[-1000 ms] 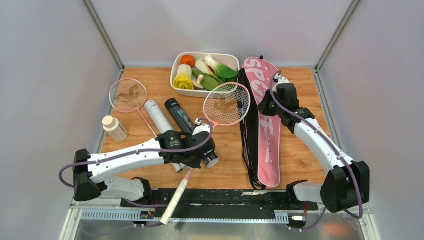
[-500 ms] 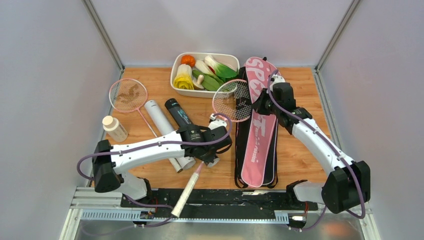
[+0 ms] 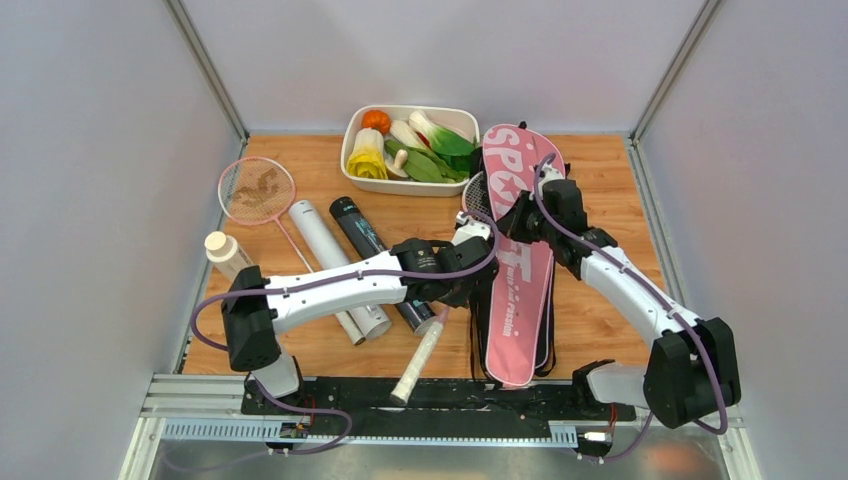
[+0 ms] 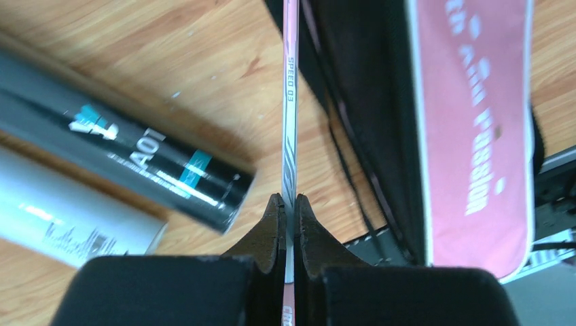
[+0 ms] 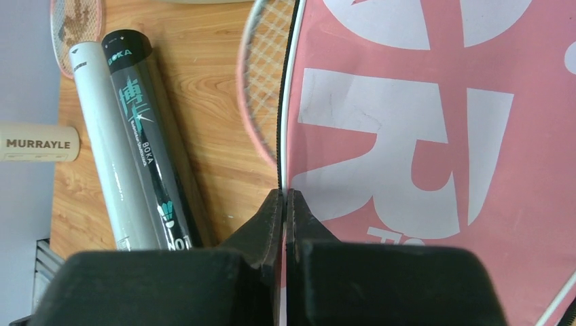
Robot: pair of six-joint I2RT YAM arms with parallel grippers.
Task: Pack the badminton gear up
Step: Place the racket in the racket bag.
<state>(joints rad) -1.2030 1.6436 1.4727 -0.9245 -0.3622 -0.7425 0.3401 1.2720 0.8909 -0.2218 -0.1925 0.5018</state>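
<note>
Insertion wanted a straight push: the left gripper (image 4: 289, 200), clamped on the thin pink-and-white racquet shaft (image 4: 289, 102), should have driven along the pink fabric "SPORT" cover (image 5: 421, 136), whose edge the right gripper (image 5: 285, 193) pinched tight; the strung head (image 5: 261, 75) lay partly under it.

Top cam: high, near edge, looking down over whole tabletop (image 3: 610, 170). Wrist cams: close, downward; both share black tube (image 4: 136, 159), pink racquet cover (image 4: 475, 102).

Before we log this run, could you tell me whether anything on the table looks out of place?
Yes: the tray of toy vegetables at the table's far edge and the small cream-capped bottle at its left edge are not sports equipment.
</note>
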